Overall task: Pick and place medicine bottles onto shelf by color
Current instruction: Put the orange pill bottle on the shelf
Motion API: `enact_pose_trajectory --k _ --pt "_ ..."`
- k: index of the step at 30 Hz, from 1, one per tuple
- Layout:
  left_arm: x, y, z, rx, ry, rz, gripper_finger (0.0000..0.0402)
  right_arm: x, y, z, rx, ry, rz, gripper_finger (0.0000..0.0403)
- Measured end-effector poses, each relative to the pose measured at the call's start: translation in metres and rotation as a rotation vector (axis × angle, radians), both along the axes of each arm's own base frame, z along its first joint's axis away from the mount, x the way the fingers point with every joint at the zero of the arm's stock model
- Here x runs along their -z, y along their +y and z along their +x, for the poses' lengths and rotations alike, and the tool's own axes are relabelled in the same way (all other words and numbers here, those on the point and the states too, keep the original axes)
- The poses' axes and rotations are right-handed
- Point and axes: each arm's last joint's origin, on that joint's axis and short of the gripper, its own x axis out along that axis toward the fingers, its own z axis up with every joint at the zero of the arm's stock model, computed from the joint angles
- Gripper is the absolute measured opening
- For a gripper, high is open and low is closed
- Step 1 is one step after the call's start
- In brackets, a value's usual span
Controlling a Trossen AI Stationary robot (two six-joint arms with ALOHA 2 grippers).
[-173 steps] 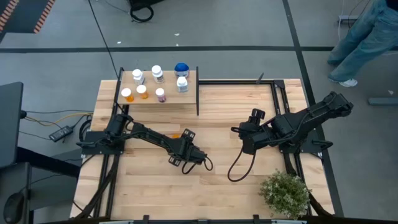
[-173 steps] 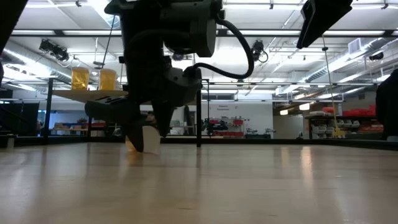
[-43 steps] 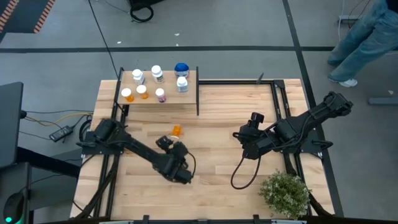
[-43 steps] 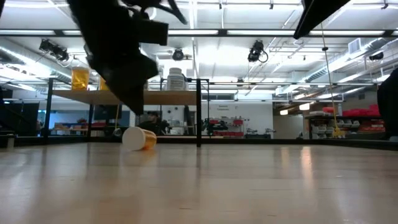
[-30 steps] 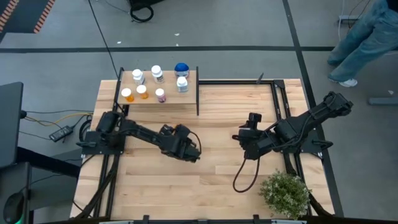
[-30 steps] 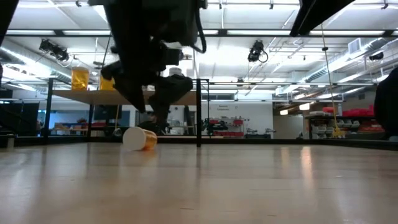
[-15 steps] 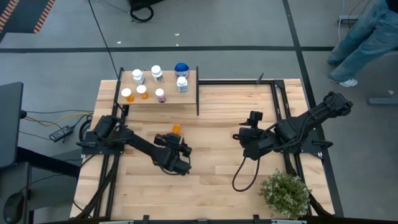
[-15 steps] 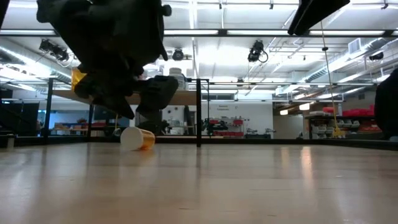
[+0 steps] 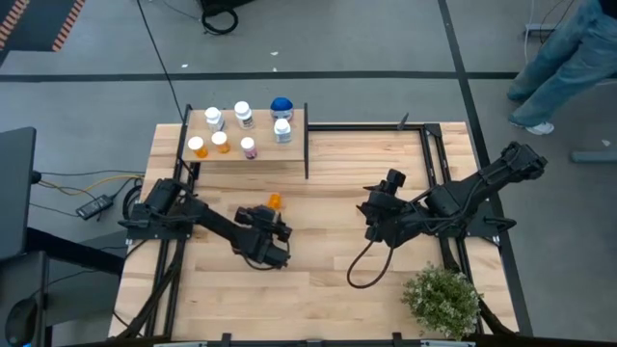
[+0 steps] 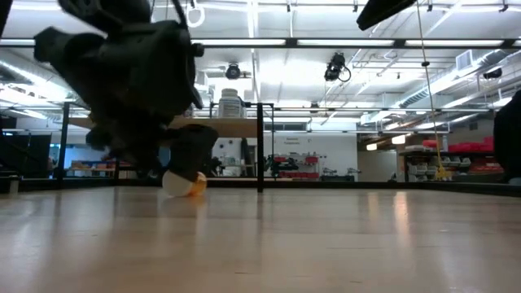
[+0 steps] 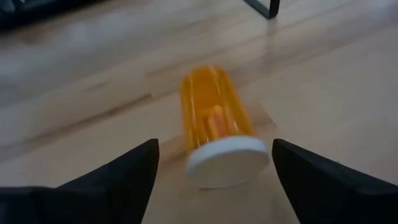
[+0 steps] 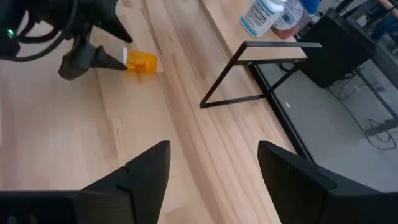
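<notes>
1. The left gripper [image 11: 214,163], fingers spread wide apart, hovers low over the table [image 9: 328,280], lined up on a fallen orange bottle [image 11: 219,130] (white cap toward the fingers, untouched).
2. The right gripper [image 12: 212,163], fingers also apart and empty, waits over the table's right half.
3. The shelf [image 9: 289,152] at the table's far left carries seven upright bottles, the blue-topped bottle [image 9: 281,105] among them.
4. The orange bottle lies on its side just in front of the shelf.

This is a large industrial lab or workshop hall. A grey concrete floor [image 9: 386,39] surrounds the table [image 9: 337,280]. Beyond it run strip lights [image 10: 326,42], ceiling pipes and stocked racks [image 10: 460,163].
</notes>
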Motion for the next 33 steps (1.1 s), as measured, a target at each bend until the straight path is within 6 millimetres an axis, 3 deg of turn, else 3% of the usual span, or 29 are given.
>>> enact_pose_trajectory --k 5,10,25,33 --pt "0.007 0.001 -0.002 0.014 -0.01 -0.009 0.0344 0.0 0.0 0.0 0.015 -0.013 0.016 0.0251" --pt "0.007 0.005 -0.001 0.0 -0.01 -0.02 0.0345 0.0 0.0 0.0 0.032 -0.029 0.037 0.0251" --pt "0.013 0.013 0.005 -0.005 0.02 -0.084 0.0309 0.0 0.0 0.0 0.037 -0.033 0.05 0.0251" --pt "0.013 0.011 0.005 0.015 0.039 -0.088 0.027 0.0 0.0 0.0 0.034 -0.031 0.048 0.0251"
